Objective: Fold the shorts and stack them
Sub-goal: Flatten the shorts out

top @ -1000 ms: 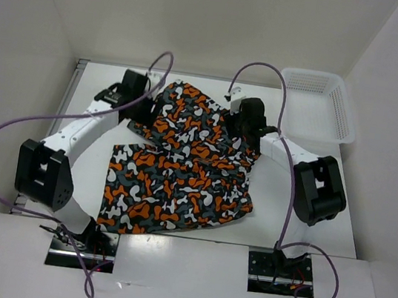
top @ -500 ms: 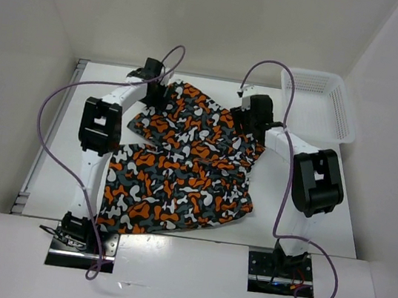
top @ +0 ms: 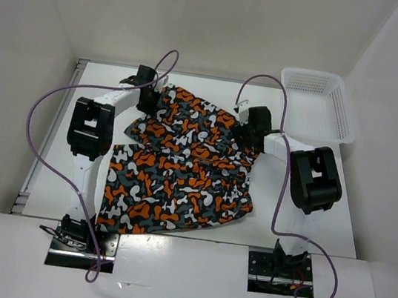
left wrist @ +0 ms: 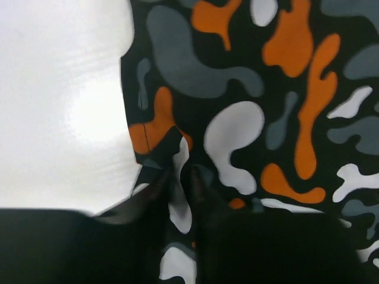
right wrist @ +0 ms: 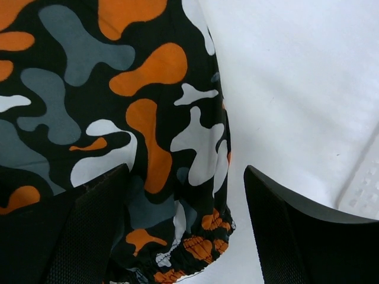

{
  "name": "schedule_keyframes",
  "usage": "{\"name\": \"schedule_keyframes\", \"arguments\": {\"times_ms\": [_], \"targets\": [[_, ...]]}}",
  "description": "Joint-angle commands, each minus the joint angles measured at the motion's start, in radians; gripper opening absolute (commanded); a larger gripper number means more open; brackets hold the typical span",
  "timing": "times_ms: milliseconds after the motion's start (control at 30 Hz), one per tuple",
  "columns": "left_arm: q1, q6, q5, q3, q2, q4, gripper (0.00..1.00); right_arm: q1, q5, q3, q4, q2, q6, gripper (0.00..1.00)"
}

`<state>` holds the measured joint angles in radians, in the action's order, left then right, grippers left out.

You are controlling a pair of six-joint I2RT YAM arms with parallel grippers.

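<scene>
The shorts (top: 181, 169) lie spread over the middle of the white table (top: 292, 200), with their far edge reaching toward the back wall. At the far left corner of the cloth, the left gripper (left wrist: 180, 192) has its fingers drawn close together, pinching a small fold of the hem. At the far right edge, the right gripper (right wrist: 185, 228) has its fingers spread wide, with the gathered hem lying between them. A white lattice basket (top: 343, 114) sits at the far right, apart from the cloth.
</scene>
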<state>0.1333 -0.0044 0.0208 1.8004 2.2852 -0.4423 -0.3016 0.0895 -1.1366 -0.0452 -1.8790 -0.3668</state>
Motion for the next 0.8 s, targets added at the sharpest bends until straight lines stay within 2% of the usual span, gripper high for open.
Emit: {"name": "schedule_keyframes", "arguments": {"times_ms": [0, 67, 100, 167, 200, 300, 333, 400, 433, 533, 633, 767], "targets": [[-0.014, 0.004, 0.016, -0.156, 0.011, -0.125, 0.2, 0.012, -0.014, 0.005, 0.025, -0.023, -0.057, 0.83], [-0.034, 0.004, 0.016, -0.209, -0.019, -0.125, 0.06, 0.012, -0.023, -0.006, 0.016, -0.032, -0.067, 0.82], [-0.055, 0.004, 0.016, -0.222, -0.053, -0.134, 0.04, 0.012, -0.023, -0.015, 0.016, -0.032, -0.067, 0.74], [-0.067, 0.004, 0.042, -0.26, -0.093, -0.153, 0.04, 0.012, -0.036, -0.015, 0.007, -0.041, -0.078, 0.66], [-0.067, 0.004, 0.053, -0.269, -0.133, -0.167, 0.04, 0.012, -0.045, -0.015, 0.007, -0.042, -0.078, 0.53], [-0.058, 0.004, 0.129, -0.279, -0.202, -0.286, 0.12, 0.012, -0.056, -0.035, -0.004, -0.052, -0.1, 0.37], [-0.046, 0.004, 0.149, -0.279, -0.222, -0.353, 0.23, 0.012, -0.066, -0.035, -0.013, -0.052, -0.122, 0.27], [-0.034, 0.004, 0.191, -0.294, -0.28, -0.407, 0.44, -0.011, -0.066, -0.035, -0.013, -0.052, -0.181, 0.14], [-0.025, 0.004, 0.191, -0.309, -0.299, -0.423, 0.53, -0.011, -0.056, -0.035, -0.013, -0.052, -0.198, 0.0], [-0.034, 0.004, 0.169, -0.293, -0.322, -0.333, 0.83, -0.054, -0.056, -0.026, -0.002, -0.062, -0.286, 0.0], [-0.072, 0.004, 0.16, -0.15, -0.273, -0.204, 0.94, -0.097, -0.047, -0.015, -0.002, -0.062, -0.406, 0.0], [-0.081, 0.004, 0.16, 0.103, -0.127, -0.148, 0.97, -0.11, -0.025, -0.003, -0.002, -0.052, -0.449, 0.0]]}}
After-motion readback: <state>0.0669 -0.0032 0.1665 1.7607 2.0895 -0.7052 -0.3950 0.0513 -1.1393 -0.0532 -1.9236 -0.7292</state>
